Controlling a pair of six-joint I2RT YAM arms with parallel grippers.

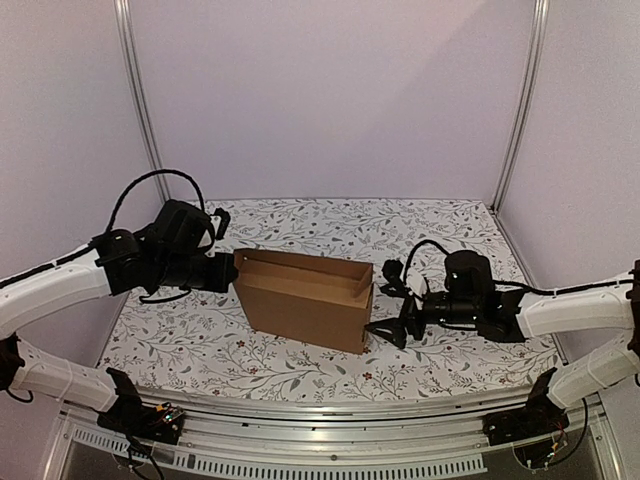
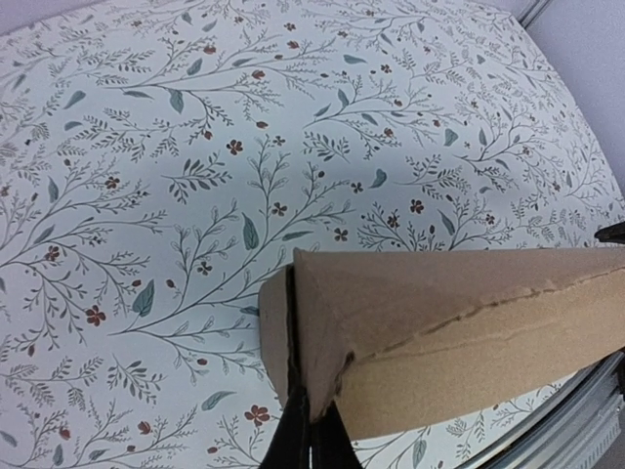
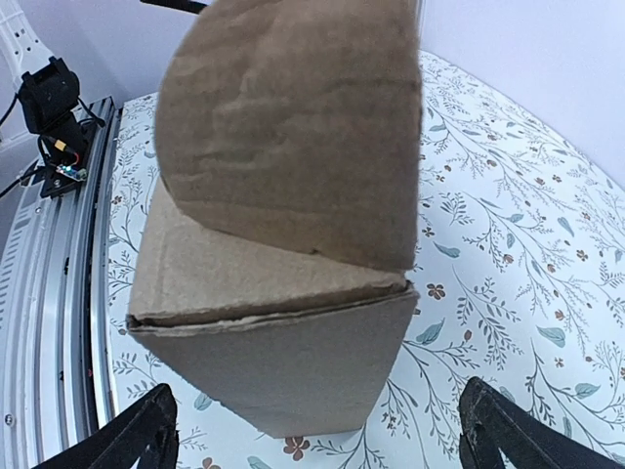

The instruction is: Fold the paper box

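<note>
The paper box (image 1: pixel 305 298) sits mid-frame in the top view on the floral table cover (image 1: pixel 300 225). Its long axis runs left to right, dropping slightly toward the right. It's partly formed: walls up, top open, far wall edge visible behind the near face.

At the box's left end, left of centre in the top view, is the left gripper (image 1: pixel 231 272). In the left wrist view its fingers (image 2: pixel 311 445) sit at the bottom edge, pinched together on a cardboard wall at the box corner, with only the board between them. The box fills the lower right of that view, and a ragged crease line crosses its face.

At the box's right end, right of centre in the top view, is the right gripper (image 1: pixel 386 300), spread wide. One finger is above and one below the end face in the frame. In the right wrist view its fingers (image 3: pixel 137 440) sit in the bottom-left and bottom-right corners, well apart. The box end lies between them and neither finger touches cardboard. A rounded flap (image 3: pixel 293 127) stands over that end and fills the upper middle of the view. It's loose, not tucked.

An aluminium rail (image 3: pixel 49 322) runs down the left edge of the right wrist view, with a small board with wires (image 3: pixel 54 107) at the upper left.
</note>
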